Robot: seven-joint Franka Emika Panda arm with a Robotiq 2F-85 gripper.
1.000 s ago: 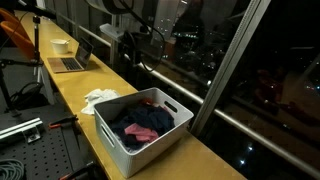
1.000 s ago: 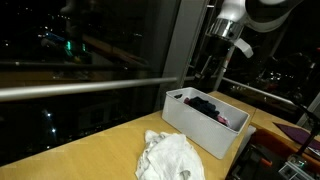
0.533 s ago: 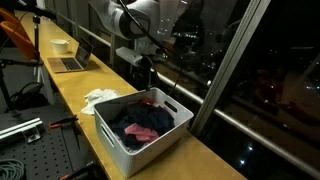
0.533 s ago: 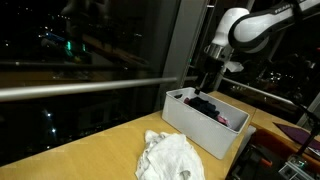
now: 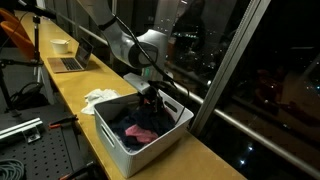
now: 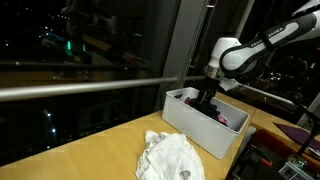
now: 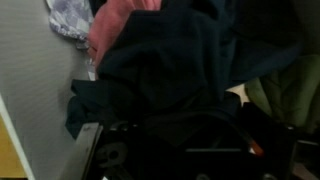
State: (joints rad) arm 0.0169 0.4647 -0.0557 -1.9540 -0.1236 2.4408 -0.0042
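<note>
The gripper (image 5: 150, 98) is seen inside the white bin (image 5: 108, 140), pressed against dark clothes (image 7: 170, 70). It is fully opened. A white cloth (image 6: 172, 158) is laid nearby.

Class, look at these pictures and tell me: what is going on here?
A robot arm has its end effector down inside a white bin of clothes on a wooden table. It hangs right at a dark blue garment, with a pink one beside it. It is open, not gripping. A crumpled white cloth lies on the table outside the bin.
</note>
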